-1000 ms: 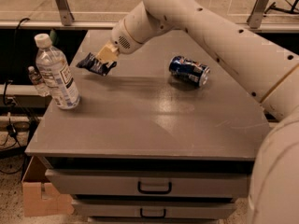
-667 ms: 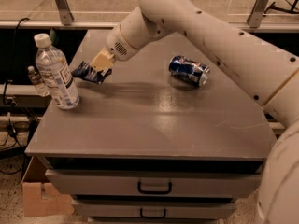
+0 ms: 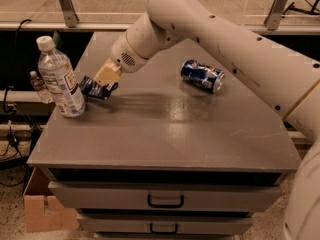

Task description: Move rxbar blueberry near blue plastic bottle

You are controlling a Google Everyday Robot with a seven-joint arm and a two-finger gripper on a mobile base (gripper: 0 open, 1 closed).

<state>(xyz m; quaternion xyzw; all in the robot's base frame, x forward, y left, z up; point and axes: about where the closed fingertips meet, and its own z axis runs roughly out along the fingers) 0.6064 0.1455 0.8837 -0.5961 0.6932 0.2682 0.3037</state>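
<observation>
The rxbar blueberry [image 3: 93, 88] is a small dark navy crinkled wrapper, in my gripper [image 3: 103, 86] just above the table's left side. My gripper is opening around it, and the arm reaches in from the upper right. The blue plastic bottle [image 3: 60, 77] stands upright at the table's left edge, clear with a white cap and a white-and-blue label. The bar is right beside the bottle, a small gap to its right.
A blue soda can [image 3: 202, 75] lies on its side at the table's right middle. The grey table [image 3: 165, 134] has drawers below. A tiny clear bottle [image 3: 37, 86] stands behind the big one, off the left edge. A cardboard box [image 3: 42, 209] sits on the floor at the left.
My gripper has carried the rxbar left and downward, from the back middle-left of the table to just beside the bottle. The can and the bottle have not moved.
</observation>
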